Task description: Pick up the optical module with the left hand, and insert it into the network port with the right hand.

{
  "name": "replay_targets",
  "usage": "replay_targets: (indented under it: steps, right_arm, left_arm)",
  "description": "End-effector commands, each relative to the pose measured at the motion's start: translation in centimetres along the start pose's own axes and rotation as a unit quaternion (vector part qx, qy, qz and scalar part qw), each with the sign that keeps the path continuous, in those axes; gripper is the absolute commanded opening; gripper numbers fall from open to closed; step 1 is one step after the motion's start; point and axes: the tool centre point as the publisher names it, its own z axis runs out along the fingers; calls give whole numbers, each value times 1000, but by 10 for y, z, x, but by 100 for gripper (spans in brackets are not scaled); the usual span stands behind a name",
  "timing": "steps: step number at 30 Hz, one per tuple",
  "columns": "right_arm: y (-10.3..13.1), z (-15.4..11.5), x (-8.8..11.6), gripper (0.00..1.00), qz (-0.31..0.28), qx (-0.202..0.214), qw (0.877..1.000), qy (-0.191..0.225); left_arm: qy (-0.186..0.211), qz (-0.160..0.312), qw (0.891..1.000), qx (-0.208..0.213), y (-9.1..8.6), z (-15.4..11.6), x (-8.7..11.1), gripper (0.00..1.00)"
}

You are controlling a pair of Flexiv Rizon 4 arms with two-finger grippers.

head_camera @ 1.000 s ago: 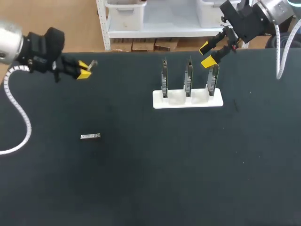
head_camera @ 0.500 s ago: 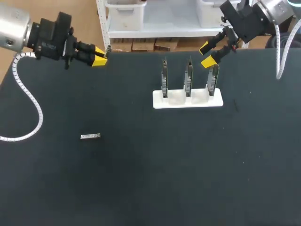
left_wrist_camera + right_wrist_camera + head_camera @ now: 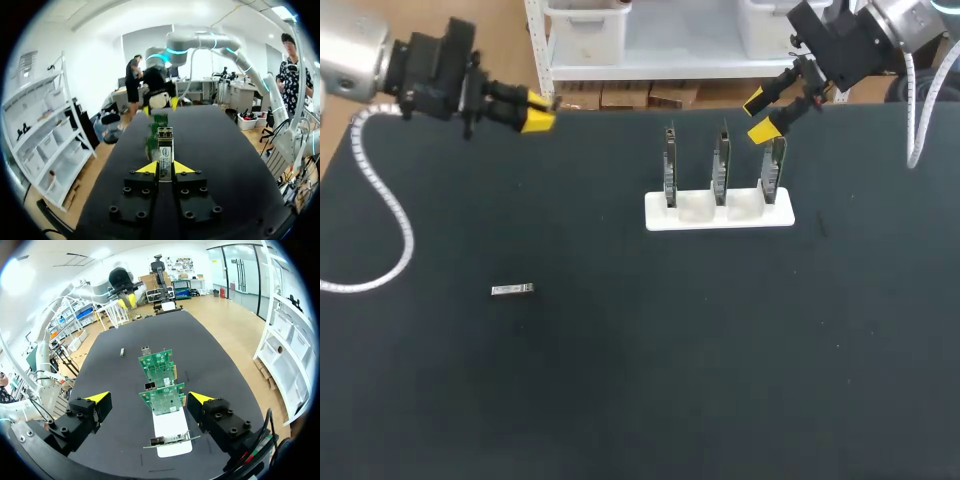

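Black tabletop (image 3: 620, 380) fills the scene, and against the earlier frames the left gripper (image 3: 165, 168) is seen to have been carried farther along the far edge of the table toward the cards and slightly higher. The right gripper (image 3: 761, 115), the cards and the loose piece on the table are unchanged.

The optical module (image 3: 165, 149) is clamped between the left gripper's yellow fingertips (image 3: 146, 167), which are closed against its two sides. It is a slim metal bar with a pale label on its upper face. Its cage-like front end juts out ahead of the fingers, in line with them.

A second small silver piece (image 3: 512, 290) is left lying flat on the table, well apart from both grippers and nearer than the left fingers.

Ahead of the held module, three green cards are stood upright in a white holder (image 3: 720, 214): the left card (image 3: 669, 166), the middle card (image 3: 721, 160) and the right card (image 3: 773, 172). A small metal network port (image 3: 149, 386) is seen on a card's edge in the right wrist view.

The left arm is brought in from the left and held roughly level, its fingers pointed along the row of cards. The right arm is brought in from the far right corner and angled downward. Its fingers are spread wide, with nothing gripped, and are held just above the right card. The cards are lined up ahead of and between them, and no contact is seen.
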Motion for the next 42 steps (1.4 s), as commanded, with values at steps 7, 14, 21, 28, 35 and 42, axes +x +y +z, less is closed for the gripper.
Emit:
replay_targets:
  steps: [7,14,21,28,35,42]
  right_arm:
    - [2,0,1,100,-1,3,1000,-1]
    - [2,0,1,100,-1,3,1000,-1]
    - [2,0,1,100,-1,3,1000,-1]
    - [2,0,1,100,-1,3,1000,-1]
    - [2,0,1,100,-1,3,1000,-1]
    - [2,0,1,100,-1,3,1000,-1]
  left_arm:
    - [-50,69,995,53,3,87,-79,0]
    - [-60,24,995,74,8,116,-90,0]
    - [-76,-27,994,67,13,128,-80,0]
    - [-96,-29,992,75,11,135,-82,0]
    - [-88,-24,993,70,10,130,-80,0]
    - [-83,-35,994,62,11,125,-73,0]
